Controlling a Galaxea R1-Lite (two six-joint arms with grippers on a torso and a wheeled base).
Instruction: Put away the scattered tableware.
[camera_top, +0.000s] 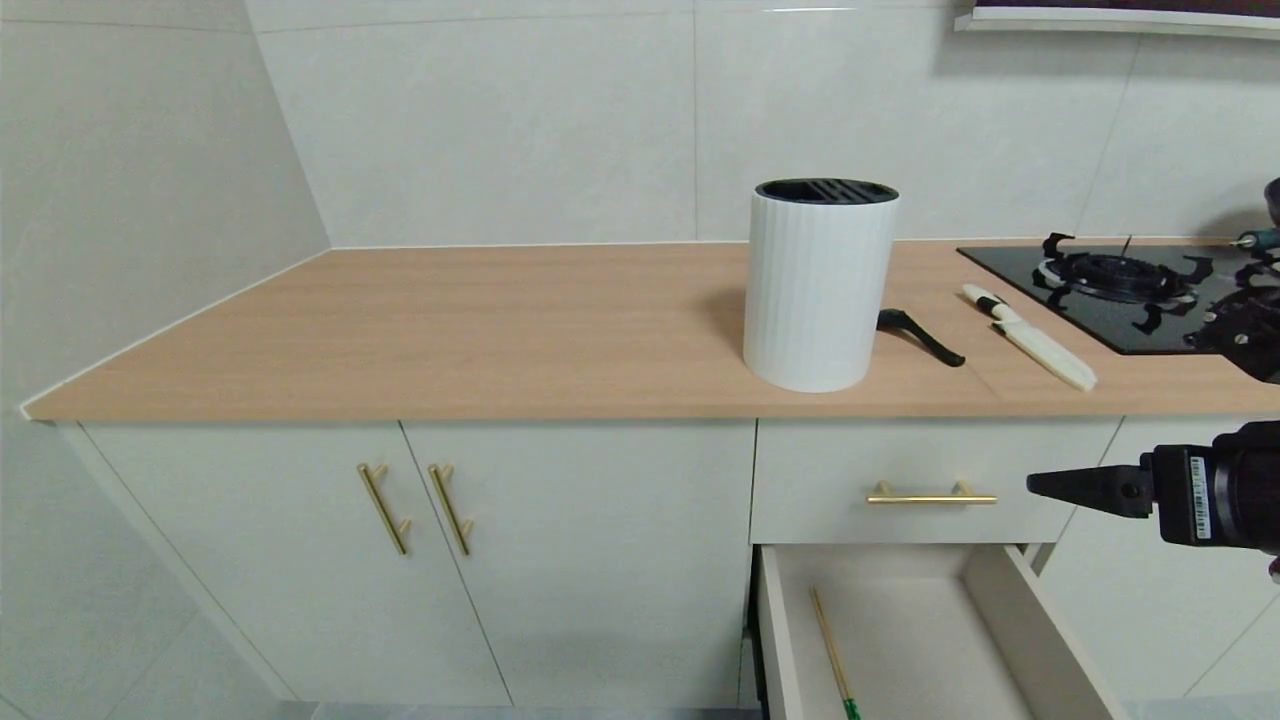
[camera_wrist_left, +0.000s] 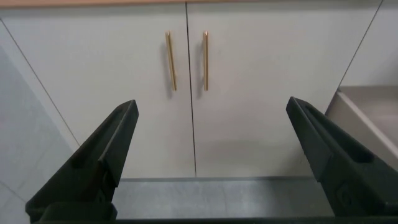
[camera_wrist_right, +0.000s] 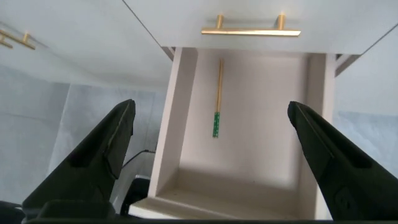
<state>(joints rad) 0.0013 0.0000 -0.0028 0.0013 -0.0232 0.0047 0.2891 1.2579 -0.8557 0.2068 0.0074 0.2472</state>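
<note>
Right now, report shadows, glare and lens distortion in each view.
Head view: the white holder throws a soft shadow leftward on the countertop; the cabinet doors lean outward toward the frame's edge. Right wrist view: open drawer evenly lit, no glare on the chopstick. Left wrist view: flat light on the doors, no glare.

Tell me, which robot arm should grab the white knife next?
Probably the right. The right gripper is open near the open drawer, just below the counter stretch where the white knife lies. The left gripper, also open, faces the cabinet doors farther to the left.
</note>
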